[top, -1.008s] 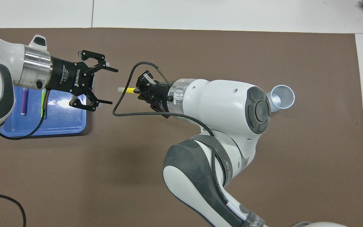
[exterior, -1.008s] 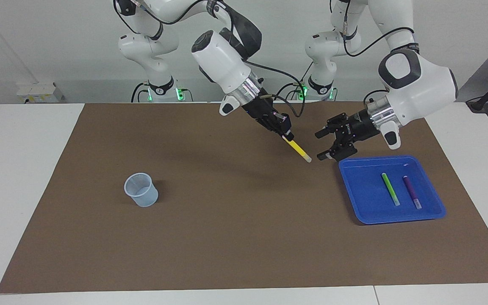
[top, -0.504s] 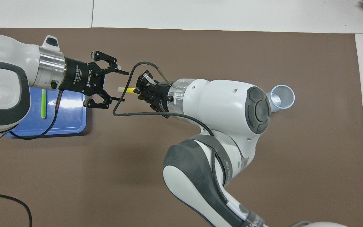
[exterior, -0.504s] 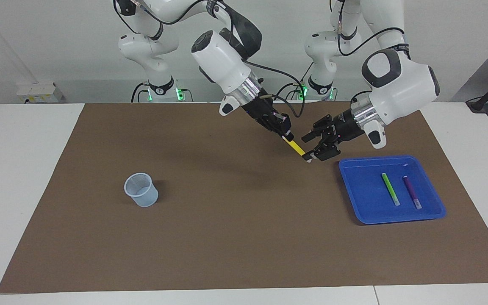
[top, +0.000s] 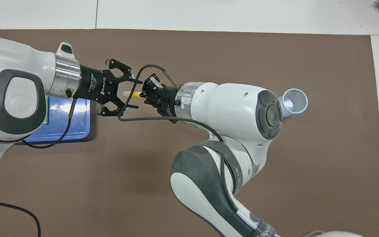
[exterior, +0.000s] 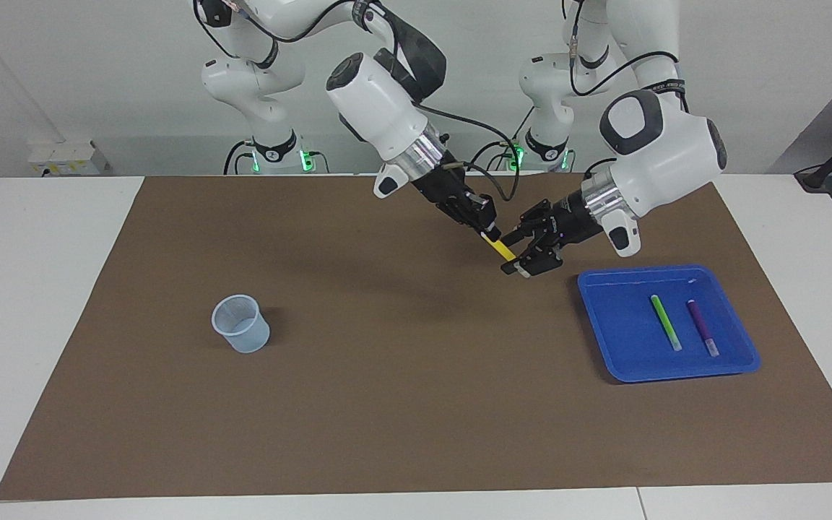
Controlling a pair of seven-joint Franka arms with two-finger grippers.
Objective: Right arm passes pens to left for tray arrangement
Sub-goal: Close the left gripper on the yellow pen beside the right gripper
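My right gripper (exterior: 487, 230) is clamped on one end of the yellow pen (exterior: 500, 248), up in the air over the brown mat (exterior: 387, 375). The pen sticks out of my fingers slanting downward, its white cap end pointing toward the left arm's end of the table. From overhead you only see a short yellow stub (top: 133, 94) poking out of my right gripper (top: 146, 93).

My left gripper (exterior: 516, 251) is right there at the free end of that pen, fingers spread wide with the pen tip sitting between them. In the overhead view the two fingers of the left gripper (top: 135, 93) straddle the pen, one finger on each side, and they aren't pinching it yet as far as I can see. So the right one is the only gripper gripping it.

Outward from my left gripper, toward the left arm's end of the table, the blue tray (exterior: 604, 318) sits flat on the mat. The green pen (exterior: 666, 322) and the purple pen (exterior: 701, 328) lie side by side in it, close but not touching. From overhead my left arm covers most of the tray (top: 74, 125).

Way off toward the right arm's end, well apart from both grippers, a small translucent cup (exterior: 240, 323) stands upright on the mat.
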